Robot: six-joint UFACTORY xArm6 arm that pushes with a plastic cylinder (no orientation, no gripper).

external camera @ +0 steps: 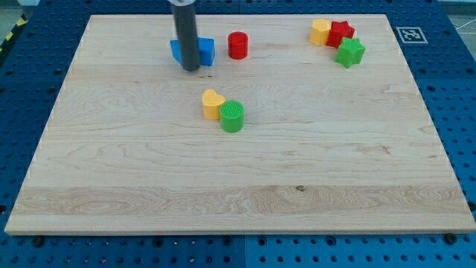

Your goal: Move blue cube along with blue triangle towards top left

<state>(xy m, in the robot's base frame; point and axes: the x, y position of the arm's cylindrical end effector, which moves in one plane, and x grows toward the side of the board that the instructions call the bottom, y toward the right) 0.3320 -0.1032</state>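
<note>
A blue block lies near the view's top, left of centre, and a second blue block shows just to its left; my rod covers the seam between them, so their shapes are hard to tell apart. My tip rests on the board at the bottom edge of the two blue blocks, touching or almost touching them. The rod rises straight up out of the view's top.
A red cylinder stands just right of the blue blocks. A yellow heart-like block and a green cylinder touch near the centre. A yellow block, a red star and a green star cluster at top right.
</note>
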